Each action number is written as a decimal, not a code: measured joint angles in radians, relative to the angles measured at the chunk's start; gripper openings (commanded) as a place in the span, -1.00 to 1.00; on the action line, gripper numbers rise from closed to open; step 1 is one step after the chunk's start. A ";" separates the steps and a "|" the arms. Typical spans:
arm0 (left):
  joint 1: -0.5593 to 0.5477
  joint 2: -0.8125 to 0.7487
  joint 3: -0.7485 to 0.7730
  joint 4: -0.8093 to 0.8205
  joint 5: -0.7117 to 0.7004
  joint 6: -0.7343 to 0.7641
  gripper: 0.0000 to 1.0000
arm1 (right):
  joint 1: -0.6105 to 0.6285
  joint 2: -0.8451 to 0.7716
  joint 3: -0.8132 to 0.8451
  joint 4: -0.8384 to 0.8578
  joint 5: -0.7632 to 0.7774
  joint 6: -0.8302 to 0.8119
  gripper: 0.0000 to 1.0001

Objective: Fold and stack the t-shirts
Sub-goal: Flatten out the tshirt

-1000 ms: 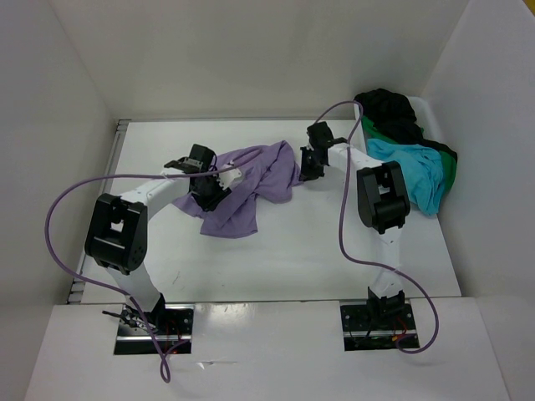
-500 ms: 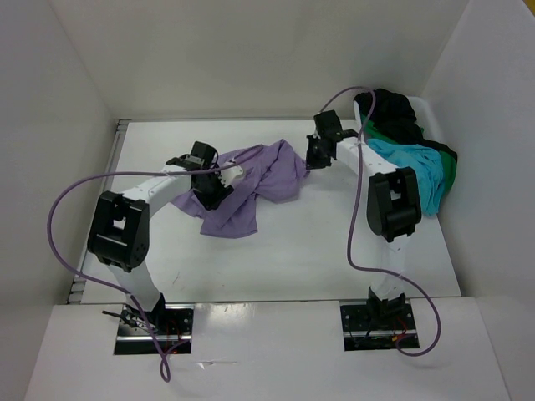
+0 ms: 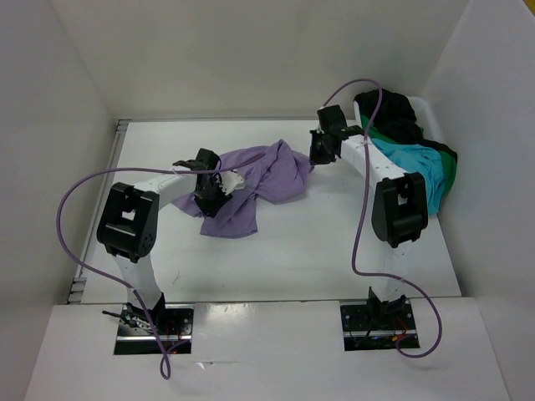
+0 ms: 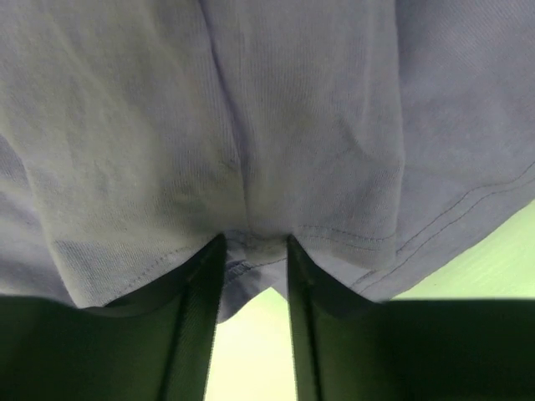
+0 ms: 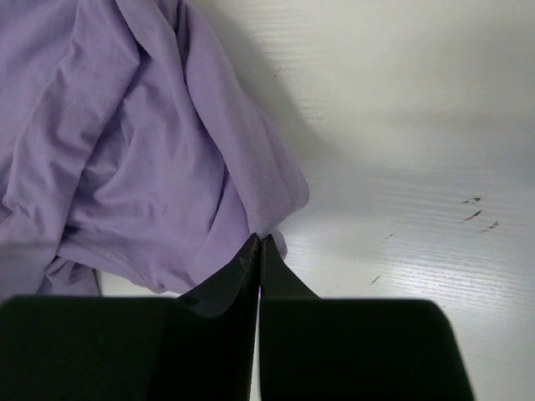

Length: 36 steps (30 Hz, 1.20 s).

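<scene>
The lavender t-shirt (image 3: 259, 180) lies crumpled mid-table. My left gripper (image 3: 209, 199) sits on its left part. In the left wrist view the jaws stand apart, and a hemmed fold of the lavender t-shirt (image 4: 292, 125) hangs between the tips of the left gripper (image 4: 255, 242). My right gripper (image 3: 316, 157) is at the shirt's right edge. The right wrist view shows the right gripper (image 5: 259, 238) shut on a thin edge of the lavender t-shirt (image 5: 142, 150). The black t-shirt (image 3: 389, 109), turquoise t-shirt (image 3: 410, 167) and green t-shirt (image 3: 449, 171) are heaped at the back right.
White walls (image 3: 75, 100) close in the table on the left, back and right. Purple cables (image 3: 84, 188) loop off both arms. Bare white tabletop (image 3: 292, 251) lies in front of the lavender shirt.
My right gripper closed on the lavender shirt's right edge and drew it slightly back and to the right. The left arm lowered a little, staying on the shirt.
</scene>
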 measured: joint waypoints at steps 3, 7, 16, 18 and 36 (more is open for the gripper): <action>0.000 0.000 0.000 -0.002 0.000 -0.001 -0.39 | 0.000 -0.002 0.000 0.000 0.008 -0.004 -1.00; 0.000 0.000 0.000 -0.009 -0.001 0.000 -0.61 | 0.000 -0.011 0.000 -0.009 0.021 -0.013 -1.00; 0.000 0.000 0.014 -0.012 0.008 -0.018 -1.00 | 0.000 -0.029 0.002 -0.020 0.041 -0.023 -1.00; 0.000 0.000 0.014 -0.012 0.009 -0.021 -1.00 | 0.000 -0.032 0.004 -0.022 0.051 -0.026 -1.00; 0.303 -0.016 1.055 -0.055 -0.097 -0.035 -1.00 | -0.172 0.015 1.013 -0.196 0.141 -0.078 -1.00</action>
